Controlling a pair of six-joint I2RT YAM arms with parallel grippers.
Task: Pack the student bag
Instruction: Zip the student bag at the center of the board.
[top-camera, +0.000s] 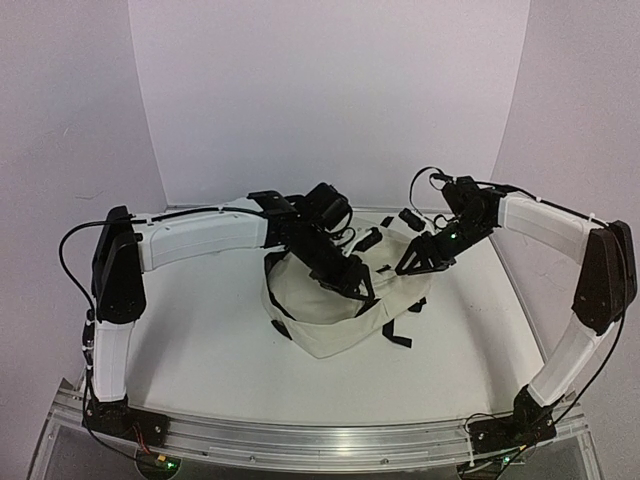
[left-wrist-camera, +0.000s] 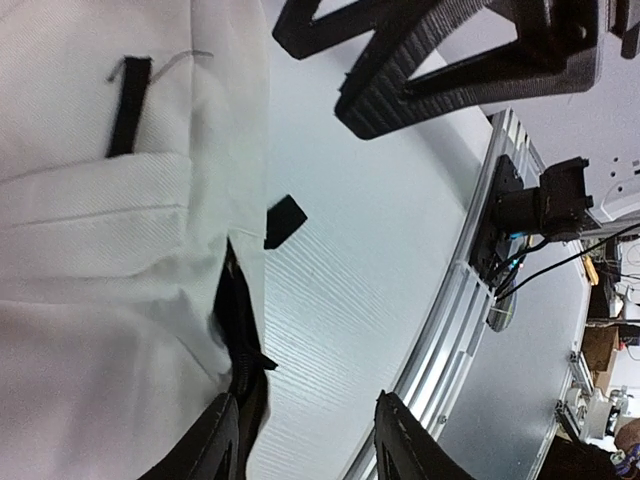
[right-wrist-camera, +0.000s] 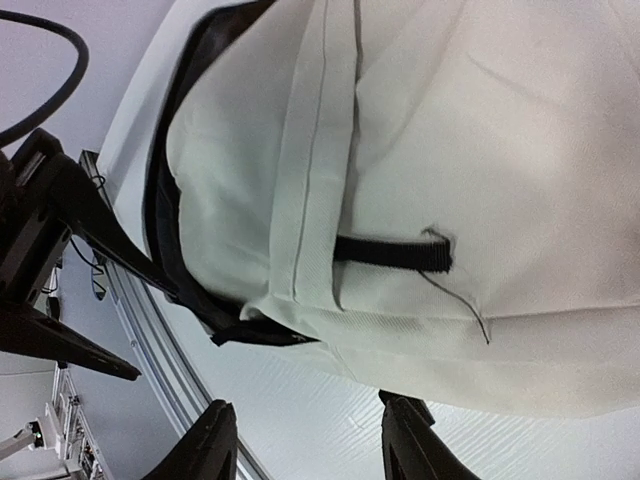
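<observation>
One student bag (top-camera: 330, 320): cream fabric, lying slumped near the middle of the white table (top-camera: 200, 340), black straps (top-camera: 398, 338) trailing on its right side.
Left gripper (left-wrist-camera: 305, 400): at the bag's right edge, fingers apart, holding nothing; one finger just beside the black zipper edge (left-wrist-camera: 238, 330).
Right gripper (right-wrist-camera: 305, 400): at the bag's far right edge, fingers apart, only table between them.
Black loop (right-wrist-camera: 395, 253): sewn flat on the cream panel.

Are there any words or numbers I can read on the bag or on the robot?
None can be read.
The student bag: plain cream fabric and a black loop, no label.
The left arm and right arm: no lettering visible.
The background clutter in the left wrist view: too blurred to read.
</observation>
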